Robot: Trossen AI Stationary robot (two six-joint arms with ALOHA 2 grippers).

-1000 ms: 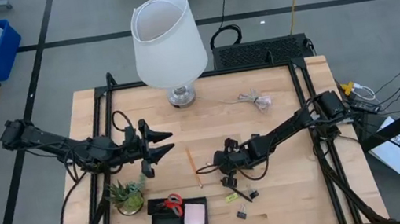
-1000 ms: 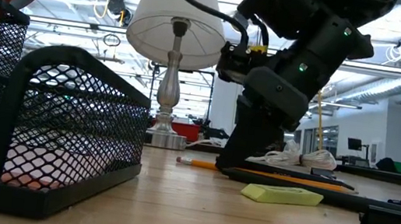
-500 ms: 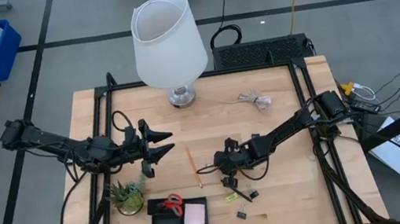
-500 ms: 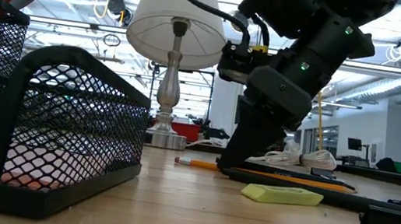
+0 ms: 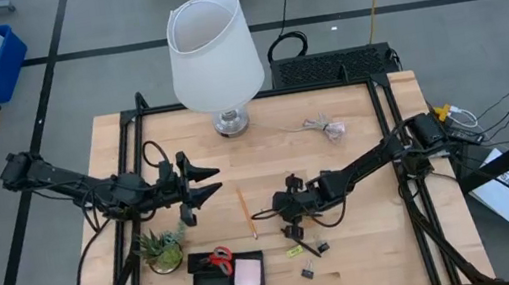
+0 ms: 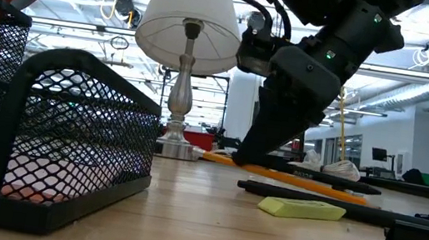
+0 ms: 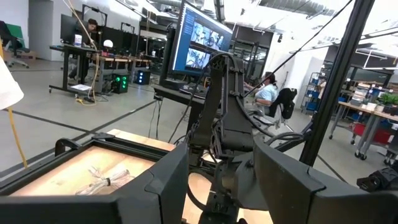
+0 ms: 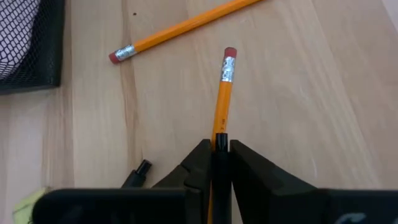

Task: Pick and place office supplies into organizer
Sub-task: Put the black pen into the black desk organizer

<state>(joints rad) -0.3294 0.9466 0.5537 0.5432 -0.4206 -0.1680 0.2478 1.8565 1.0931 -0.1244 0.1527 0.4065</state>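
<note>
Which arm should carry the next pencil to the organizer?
Right: the right gripper is shut on a pencil. The left gripper hovers open and empty above the table, away from the organizer.

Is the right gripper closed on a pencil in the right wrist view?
Yes: the right gripper has its fingers pinched on an orange pencil, eraser end pointing away, while a second pencil lies loose on the table.

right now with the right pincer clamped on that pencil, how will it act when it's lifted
The pencil looks thin, straight and stiff, so it should probably not droop. The right pincer grips it along its length with the eraser end sticking out, so it may pivot between the fingers. In the low view it already tilts, one end up. If dropped, it would likely roll on the table.
</note>
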